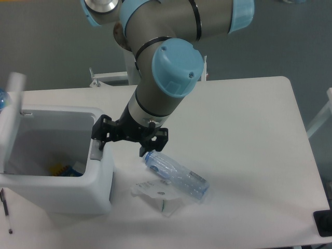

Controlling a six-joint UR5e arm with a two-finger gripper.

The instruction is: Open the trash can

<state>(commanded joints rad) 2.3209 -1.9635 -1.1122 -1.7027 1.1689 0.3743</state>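
The trash can (78, 194) is a large white boxy bin at the table's front left. Its flat white lid (11, 122) stands raised at the bin's left side, so the inside shows, with a yellow and blue item (65, 169) at the bottom. A grey push-button tab (96, 154) sits on the bin's right rim. My gripper (121, 146) hangs just right of that rim, above the table. Its black fingers are spread apart and hold nothing. The left finger (99, 136) is right above the grey tab.
A clear plastic bottle (177, 176) lies on its side just right of the gripper. A crumpled clear wrapper (155, 193) lies in front of it. A pen (6, 210) lies at the front left edge. A black object (323, 223) sits at the front right corner.
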